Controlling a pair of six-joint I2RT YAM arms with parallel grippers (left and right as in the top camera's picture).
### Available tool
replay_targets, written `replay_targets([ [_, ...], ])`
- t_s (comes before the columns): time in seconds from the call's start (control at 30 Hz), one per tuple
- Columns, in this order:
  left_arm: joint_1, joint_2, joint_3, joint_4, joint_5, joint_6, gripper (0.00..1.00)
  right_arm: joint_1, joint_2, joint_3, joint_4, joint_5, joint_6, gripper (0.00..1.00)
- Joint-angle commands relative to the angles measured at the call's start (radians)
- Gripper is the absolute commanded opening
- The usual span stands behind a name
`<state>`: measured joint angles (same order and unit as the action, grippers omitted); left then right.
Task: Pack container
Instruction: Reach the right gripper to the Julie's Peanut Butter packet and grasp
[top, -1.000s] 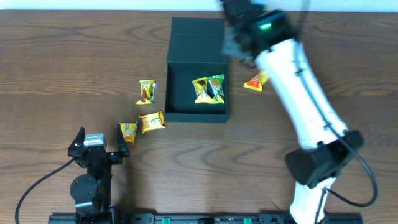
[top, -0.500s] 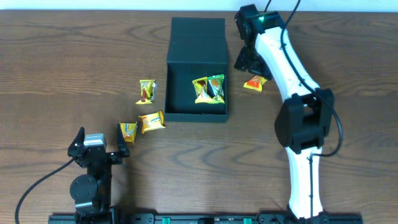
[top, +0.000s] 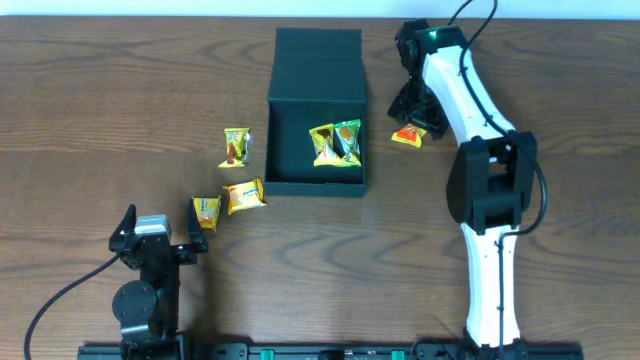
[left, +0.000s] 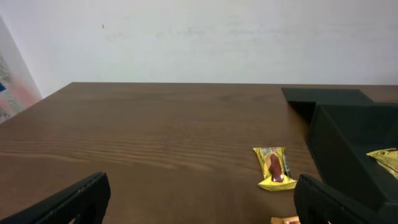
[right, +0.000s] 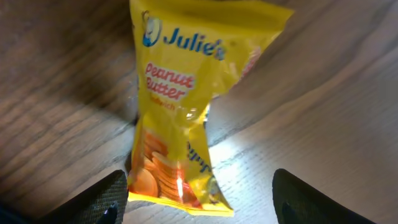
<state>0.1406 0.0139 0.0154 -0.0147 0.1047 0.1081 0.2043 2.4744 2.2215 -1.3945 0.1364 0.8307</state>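
A robotics lab, by the look: a white arm (top: 487, 270) and a black arm (top: 145, 295) on a rail (top: 300, 352) at a wood-grain surface (top: 80, 100), bare white wall (left: 217, 37) behind.

Overhead, 2 o'clock: right gripper (top: 415, 116) covers part of the Julie's peanut butter packet (top: 408, 137) | left wrist, 3 o'clock: container (left: 348, 140) cut by the edge; 6 o'clock: orange packet (left: 283, 220) only a sliver | right wrist, 5 and 7 o'clock: fingers (right: 93, 200) cropped

One container (top: 318, 60), six snack packets (top: 243, 195) and two robot arms (top: 458, 88).
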Motion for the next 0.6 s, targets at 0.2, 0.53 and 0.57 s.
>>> replay_targets([
  [0.2, 0.003, -0.003, -0.01, -0.051, 0.018, -0.003, 0.96, -0.012, 0.039, -0.004, 0.043, -0.013, 0.005, 0.73],
  [0.53, 0.003, -0.003, -0.01, -0.051, 0.018, -0.003, 0.95, -0.014, 0.074, -0.004, 0.041, -0.018, -0.025, 0.32],
  [0.57, 0.003, -0.003, -0.01, -0.051, 0.018, -0.003, 0.95, -0.014, 0.074, -0.004, 0.041, -0.017, -0.025, 0.27],
])
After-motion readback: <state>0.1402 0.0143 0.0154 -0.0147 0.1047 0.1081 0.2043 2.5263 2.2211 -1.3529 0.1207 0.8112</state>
